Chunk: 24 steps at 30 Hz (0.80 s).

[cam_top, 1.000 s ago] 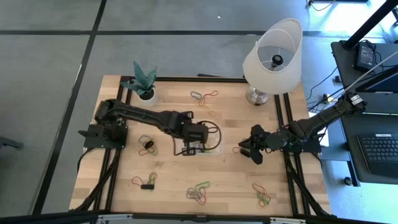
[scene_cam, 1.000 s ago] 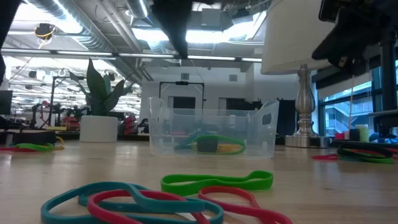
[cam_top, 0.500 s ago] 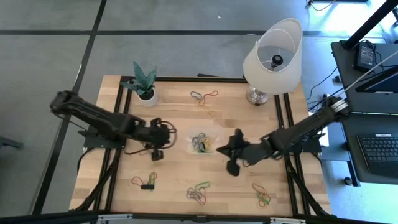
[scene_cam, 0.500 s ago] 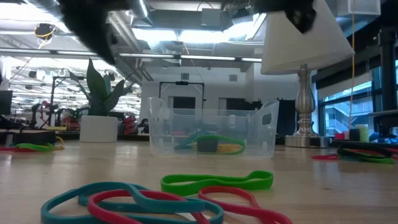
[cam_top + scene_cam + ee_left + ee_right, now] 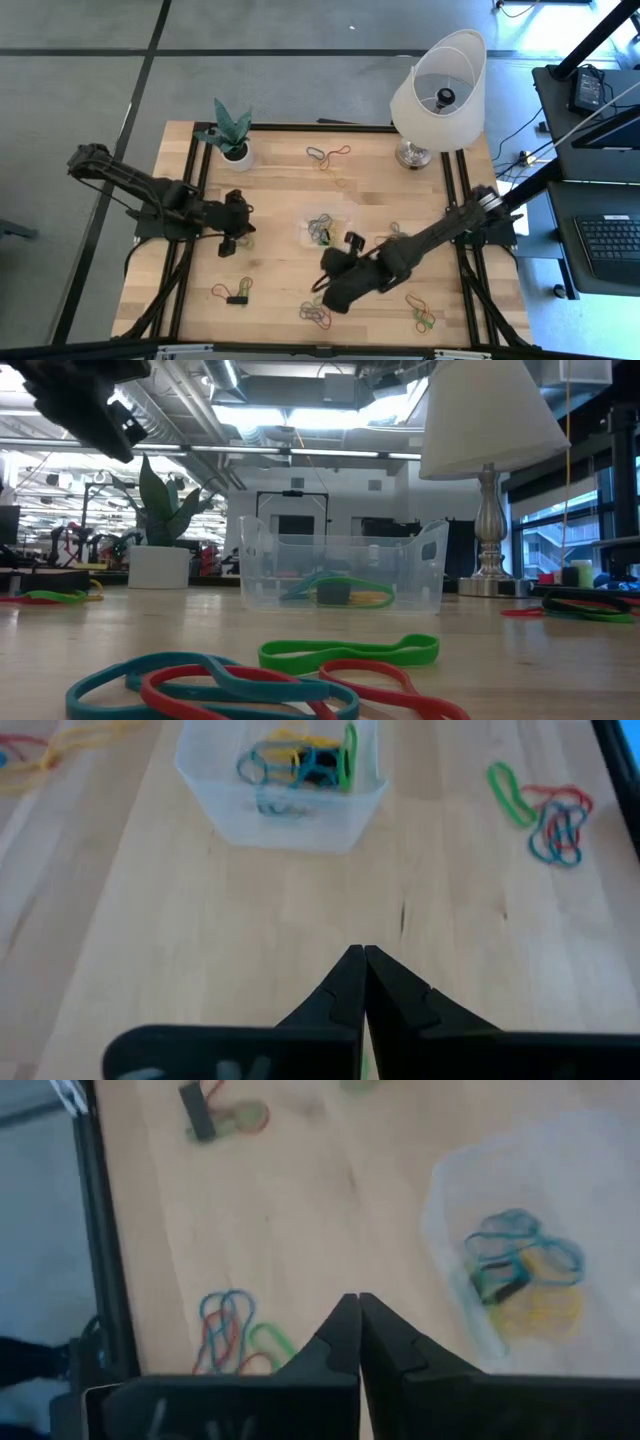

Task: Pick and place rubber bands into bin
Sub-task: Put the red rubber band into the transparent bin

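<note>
**Both grippers closed and empty above the table; bin at centre with bands inside**

Nearest the front edge of the table lies a cluster of rubber bands [image 5: 250,675] in green, red and blue, flat on the wood. Just above that cluster in the high view hangs the right gripper [image 5: 335,290], its fingers [image 5: 352,1335] pressed tight together with nothing between them. A second cluster [image 5: 422,314] lies toward the front right, and a third [image 5: 235,291], red and green with a small dark piece, toward the front left.

At mid-table stands the bin [image 5: 342,573], upright and clear-walled, holding several bands [image 5: 300,760] in blue, yellow and green; one dark item among them may be a black band, though it is hard to tell.

The left gripper [image 5: 232,222] hovers left of the bin, well apart from it, fingers [image 5: 360,985] closed and empty. A small band cluster seems to lie beneath it.

Farther back, more bands [image 5: 328,155] lie near the rear edge, between a potted plant [image 5: 232,135] on the left and a table lamp [image 5: 440,90] on the right.
</note>
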Motion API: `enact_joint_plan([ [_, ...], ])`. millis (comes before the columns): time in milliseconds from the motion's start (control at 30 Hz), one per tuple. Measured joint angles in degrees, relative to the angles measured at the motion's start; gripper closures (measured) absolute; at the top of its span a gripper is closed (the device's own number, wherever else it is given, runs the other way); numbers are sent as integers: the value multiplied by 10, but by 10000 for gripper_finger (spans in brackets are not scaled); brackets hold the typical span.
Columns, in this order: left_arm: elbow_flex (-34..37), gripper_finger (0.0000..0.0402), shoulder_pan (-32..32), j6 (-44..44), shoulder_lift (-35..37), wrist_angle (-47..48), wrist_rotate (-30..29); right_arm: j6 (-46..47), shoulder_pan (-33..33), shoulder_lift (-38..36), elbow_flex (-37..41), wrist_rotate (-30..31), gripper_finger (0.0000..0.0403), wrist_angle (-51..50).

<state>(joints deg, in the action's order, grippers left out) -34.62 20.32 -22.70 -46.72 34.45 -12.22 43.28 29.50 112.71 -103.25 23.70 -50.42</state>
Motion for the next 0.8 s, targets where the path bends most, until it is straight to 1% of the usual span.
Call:
enact_joint_plan([
  [100,6,399,0,0,8,0,13,20,7,45,-47,-19,403,-46],
  [167,6,399,0,1,8,7,14,28,11,71,-66,-37,402,-55],
  [333,7,398,0,10,4,1,17,35,12,118,-73,-118,392,-62],
  [500,6,398,0,10,5,-1,18,69,13,148,-74,-176,388,-51],
  [600,6,398,0,8,5,0,19,77,18,157,-74,-193,395,-46],
  [800,6,398,0,-3,5,0,29,77,32,164,-74,-194,398,-45],
])
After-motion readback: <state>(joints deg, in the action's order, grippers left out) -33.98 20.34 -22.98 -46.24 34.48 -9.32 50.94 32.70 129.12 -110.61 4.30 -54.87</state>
